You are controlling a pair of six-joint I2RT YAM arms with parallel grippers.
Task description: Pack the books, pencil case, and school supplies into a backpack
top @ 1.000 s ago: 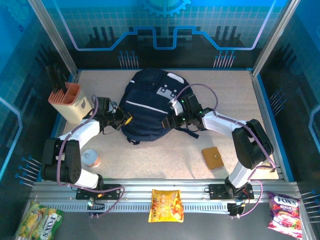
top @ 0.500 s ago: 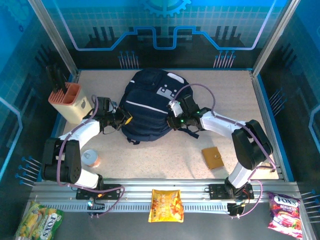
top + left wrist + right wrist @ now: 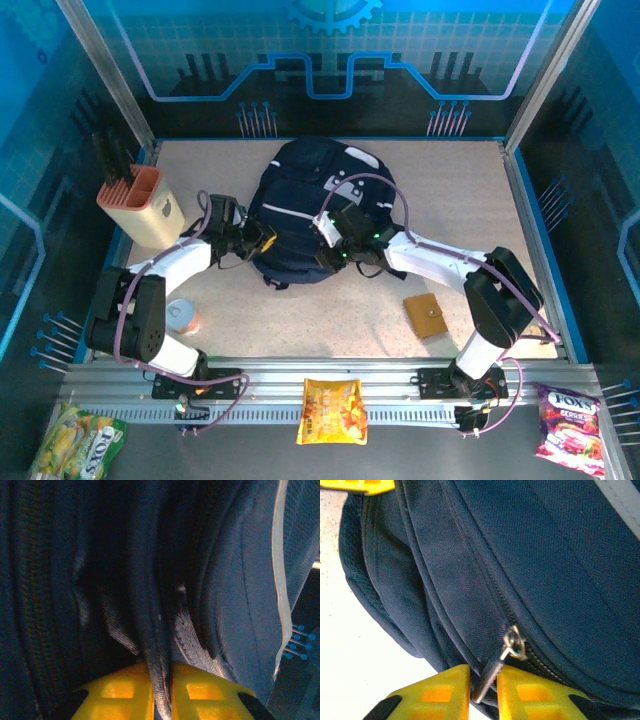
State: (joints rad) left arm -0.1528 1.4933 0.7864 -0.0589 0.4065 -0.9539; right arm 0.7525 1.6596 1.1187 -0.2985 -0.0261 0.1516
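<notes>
A speckled beige tabletop (image 3: pixel 300 320) sat inside glossy blue circuit-patterned wall panels (image 3: pixel 330 60), framed by silver aluminium posts (image 3: pixel 105 70), evenly lit.

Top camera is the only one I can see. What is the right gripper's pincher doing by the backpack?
Observer: On its wrist camera, the right gripper has the backpack's metal zipper pull sitting between its yellow fingers.
Operator: Cool! And what about the left one? It just looks stuck in the side.
Observer: On its own wrist camera, the left gripper has a dark strip of backpack fabric squeezed between its fingers.
</notes>
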